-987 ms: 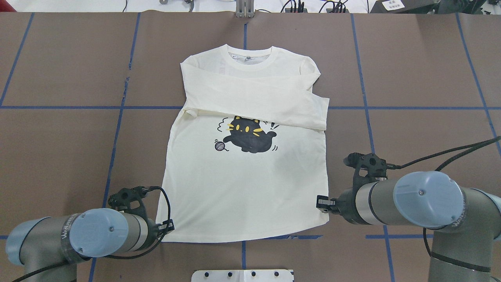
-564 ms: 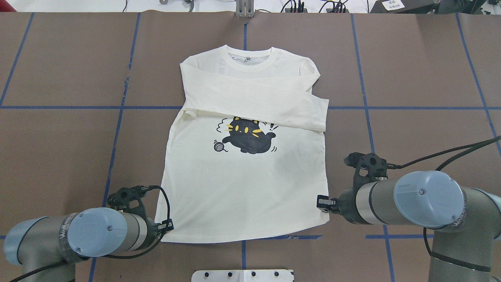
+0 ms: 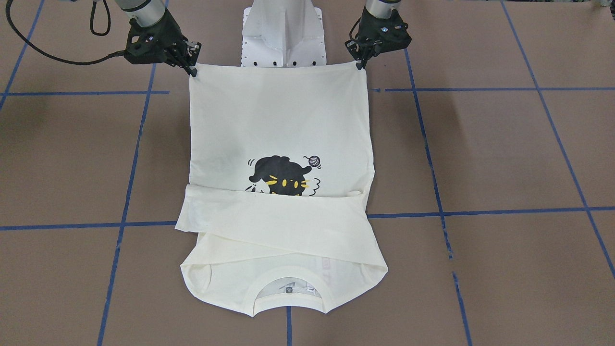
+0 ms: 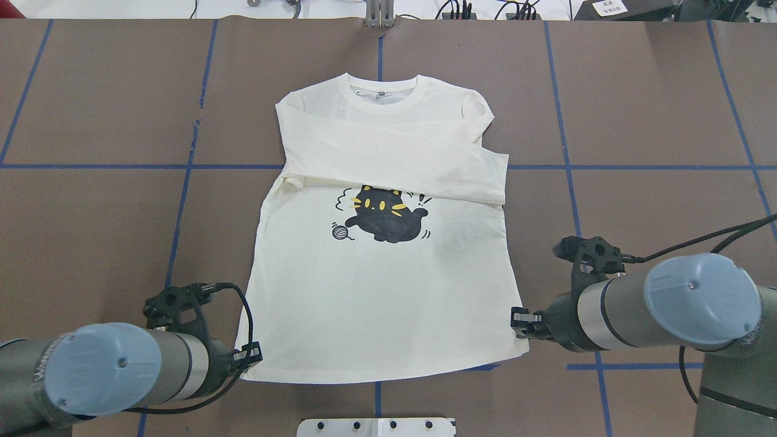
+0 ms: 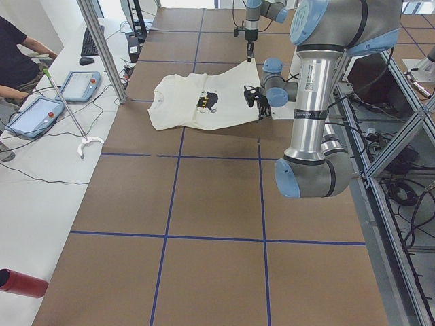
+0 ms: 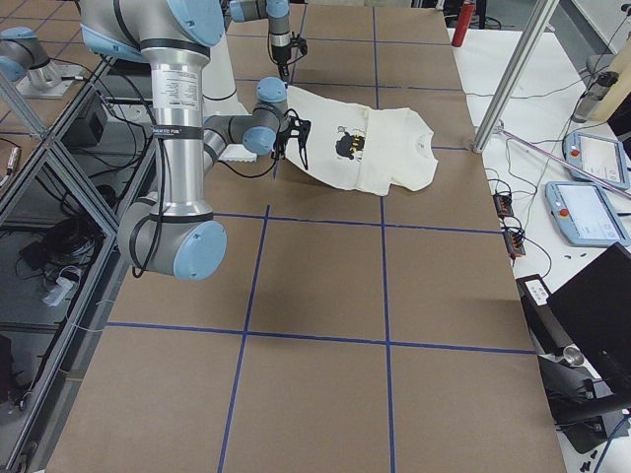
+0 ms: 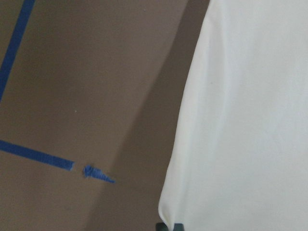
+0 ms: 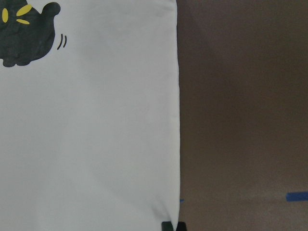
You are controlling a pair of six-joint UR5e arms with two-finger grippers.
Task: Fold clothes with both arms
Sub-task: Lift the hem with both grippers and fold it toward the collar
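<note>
On table (image 3: 480, 144), smooth cream T-shirt (image 3: 278, 120) — left tool (image 3: 359, 65), right tool (image 3: 193, 72) pinching hem.

The left gripper (image 4: 250, 354) and right gripper (image 4: 520, 317) are farther apart than a second ago, and the T-shirt (image 4: 382, 291) hem is stretched wider between them.

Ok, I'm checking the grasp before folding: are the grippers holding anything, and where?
Both hold the T-shirt by its bottom hem: the left gripper at one corner, the right gripper at the other.
</note>
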